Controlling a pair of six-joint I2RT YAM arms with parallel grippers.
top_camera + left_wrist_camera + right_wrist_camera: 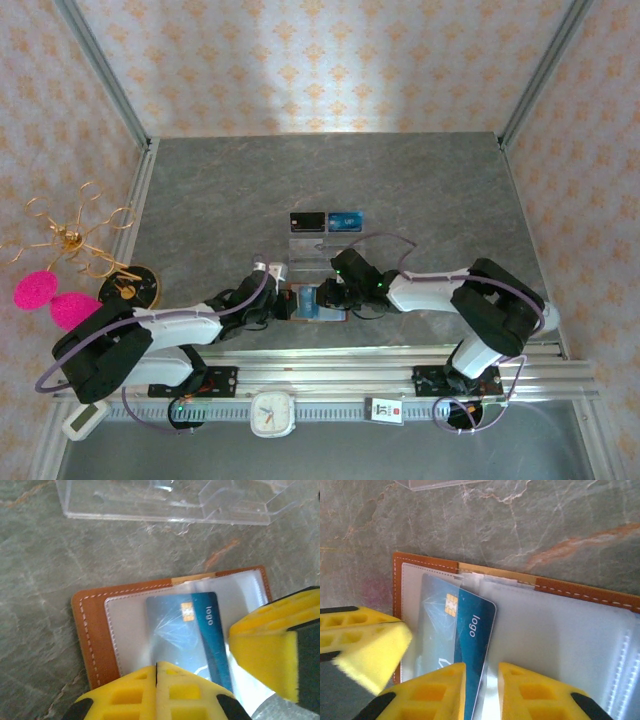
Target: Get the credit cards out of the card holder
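Observation:
The brown card holder [310,304] lies open on the grey table, its leather edge [95,635] and clear sleeves facing up. A credit card [195,630] with a gold chip and "logo" print sits tilted, half under a frosted sleeve, its dark blue half [472,630] bare. My left gripper [156,672] is shut, its tips pressed together on the card's near end. My right gripper [482,685] is open a little, one finger on the card and the other on the sleeve, the card's long edge between them. In the top view, the left gripper [285,300] and right gripper [332,292] meet over the card holder.
A clear acrylic tiered stand [305,255] stands just behind the card holder, with a black card [305,221] and a blue card [345,221] at its far side. A gold wire stand [75,240] and pink puffs [45,295] sit at the left edge.

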